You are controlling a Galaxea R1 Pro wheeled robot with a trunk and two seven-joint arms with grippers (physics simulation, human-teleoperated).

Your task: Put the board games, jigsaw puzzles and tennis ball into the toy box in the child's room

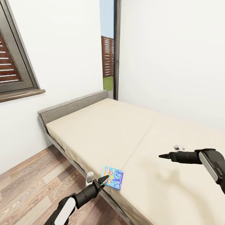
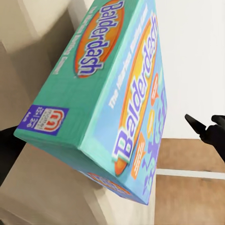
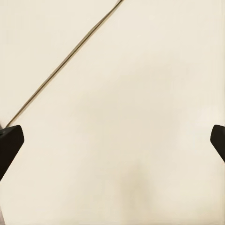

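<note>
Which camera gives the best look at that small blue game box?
The left wrist view: the blue-and-teal printed "Balderdash" game box looms close, its lettering readable. The head view shows it small, at the beige bed's edge by the left end effector. The right wrist view faces bare mattress.

The blue board game (image 2: 117, 93) reads "Balderdash" on its top and on 1 of its sides; smaller print is illegible
</note>
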